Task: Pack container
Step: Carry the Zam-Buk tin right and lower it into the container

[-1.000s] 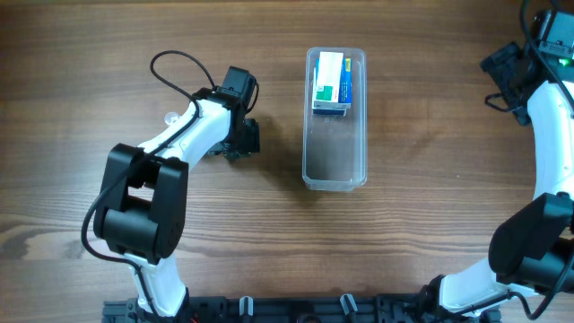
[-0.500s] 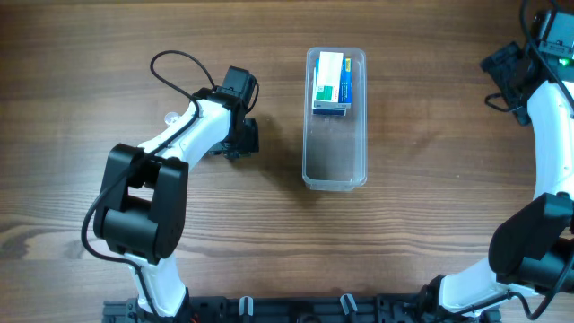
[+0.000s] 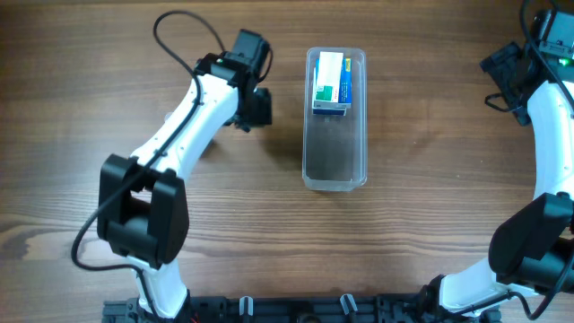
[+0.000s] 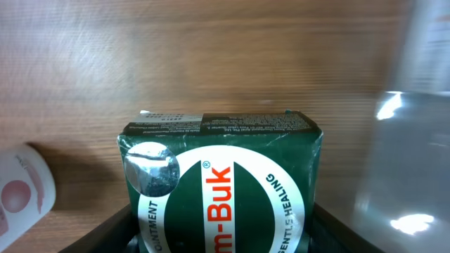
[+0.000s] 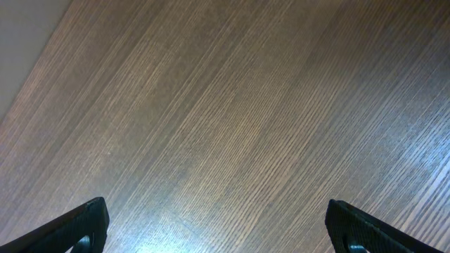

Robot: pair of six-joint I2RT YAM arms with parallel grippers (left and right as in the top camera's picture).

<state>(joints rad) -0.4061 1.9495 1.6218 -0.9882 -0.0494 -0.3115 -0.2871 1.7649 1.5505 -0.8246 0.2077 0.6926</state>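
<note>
The container is a long clear tub in the middle of the table, lying lengthwise away from me. A white, green and blue box lies in its far end. My left gripper is just left of the tub's far half and is shut on a dark green ointment box with a white ring and red letters. The tub's clear wall shows at the right of the left wrist view. My right gripper is open and empty at the far right.
A small white and pink rounded object lies on the wood to the left of the green box in the left wrist view. The right wrist view shows only bare wood and a pale strip at its top left corner.
My left gripper has moved away from me and to the right, toward the tub's far half, with the green box in it. The right arm has not moved.
</note>
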